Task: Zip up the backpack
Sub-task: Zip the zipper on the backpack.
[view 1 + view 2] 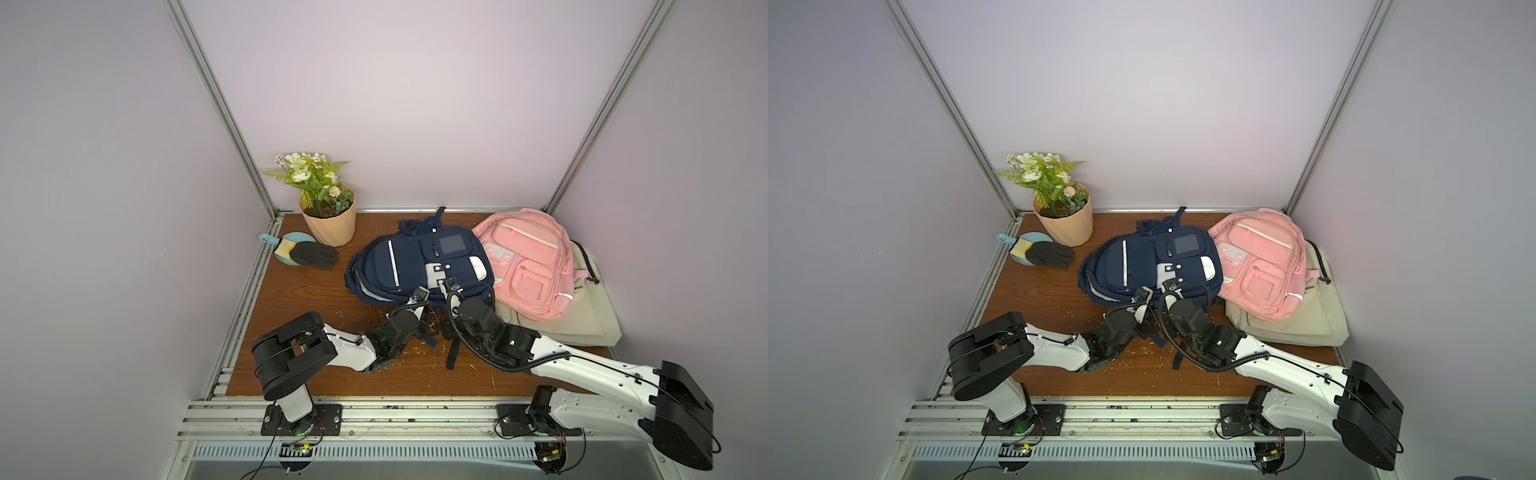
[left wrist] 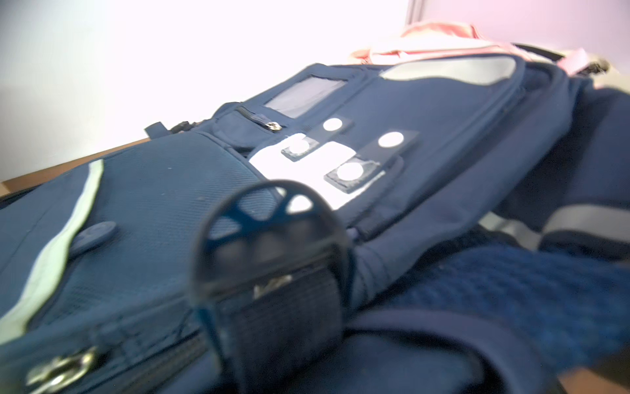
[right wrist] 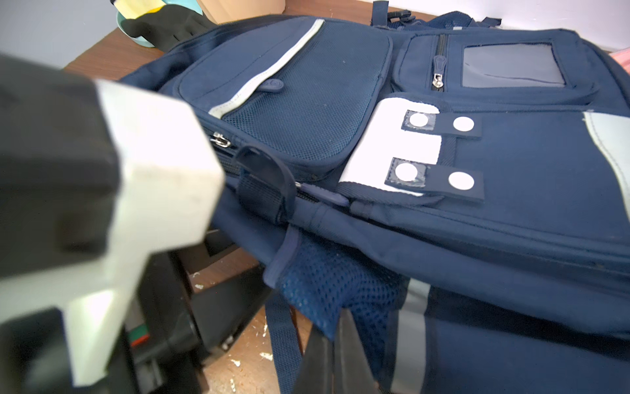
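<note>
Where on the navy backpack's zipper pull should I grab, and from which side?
Pinch the navy pull tab across its flat faces, coming from the robot-facing edge of the backpack: it lies along the zipper line, beside the strap loop.

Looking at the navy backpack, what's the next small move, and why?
Probably close the left gripper on the side fabric below the zipper: in the right wrist view it sits beside the mesh pocket at the near edge of the navy backpack, while the right gripper is shut there too.
</note>
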{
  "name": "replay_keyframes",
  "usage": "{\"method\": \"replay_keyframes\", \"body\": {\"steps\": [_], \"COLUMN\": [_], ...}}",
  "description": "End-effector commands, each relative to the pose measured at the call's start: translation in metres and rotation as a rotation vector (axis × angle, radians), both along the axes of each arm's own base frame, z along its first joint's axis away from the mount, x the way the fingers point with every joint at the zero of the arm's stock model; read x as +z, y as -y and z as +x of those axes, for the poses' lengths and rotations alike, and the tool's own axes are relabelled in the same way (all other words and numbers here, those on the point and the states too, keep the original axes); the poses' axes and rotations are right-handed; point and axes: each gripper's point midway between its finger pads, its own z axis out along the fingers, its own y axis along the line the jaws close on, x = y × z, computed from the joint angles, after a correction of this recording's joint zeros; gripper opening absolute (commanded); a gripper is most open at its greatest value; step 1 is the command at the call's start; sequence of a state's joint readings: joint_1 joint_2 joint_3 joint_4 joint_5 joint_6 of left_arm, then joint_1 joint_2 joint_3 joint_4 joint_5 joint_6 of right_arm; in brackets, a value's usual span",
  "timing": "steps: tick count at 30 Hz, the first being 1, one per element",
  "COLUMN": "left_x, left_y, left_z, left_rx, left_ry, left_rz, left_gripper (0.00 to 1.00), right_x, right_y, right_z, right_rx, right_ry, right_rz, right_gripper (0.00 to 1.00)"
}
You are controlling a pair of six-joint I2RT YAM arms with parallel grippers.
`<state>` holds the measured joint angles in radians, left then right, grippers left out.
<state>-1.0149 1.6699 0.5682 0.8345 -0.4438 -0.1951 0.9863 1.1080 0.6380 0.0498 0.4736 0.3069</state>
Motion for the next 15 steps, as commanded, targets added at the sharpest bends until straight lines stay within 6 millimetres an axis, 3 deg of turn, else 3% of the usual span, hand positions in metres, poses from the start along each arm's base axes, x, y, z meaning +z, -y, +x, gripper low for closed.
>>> {"method": "replay_keyframes", "body": {"steps": [1,8,15], "left_x": [0.029,0.028,0.021], "left_y": [-0.015,-0.021,-0.019], "left_z": [0.009,-0.001,-0.019], "left_rx": [0.097,0.067,-0.007], "left_ry": [0.071,0.062,0.026], "left_rz": [-0.073,-0.059,-0.049], "left_gripper": [0.28,0.06,0.00], "right_x": [0.006,0.003,0.002], "right_y": [0.003,0.036,0.057], "right_z": [0.002,0.008,0.021], "right_rx": [-0.034,-0.168,-0.252], "right_ry": [0.018,0.034,0.018], "right_rz": [0.023,-0.049,-0.039], "right_gripper": [0.00,0.00,0.00]}}
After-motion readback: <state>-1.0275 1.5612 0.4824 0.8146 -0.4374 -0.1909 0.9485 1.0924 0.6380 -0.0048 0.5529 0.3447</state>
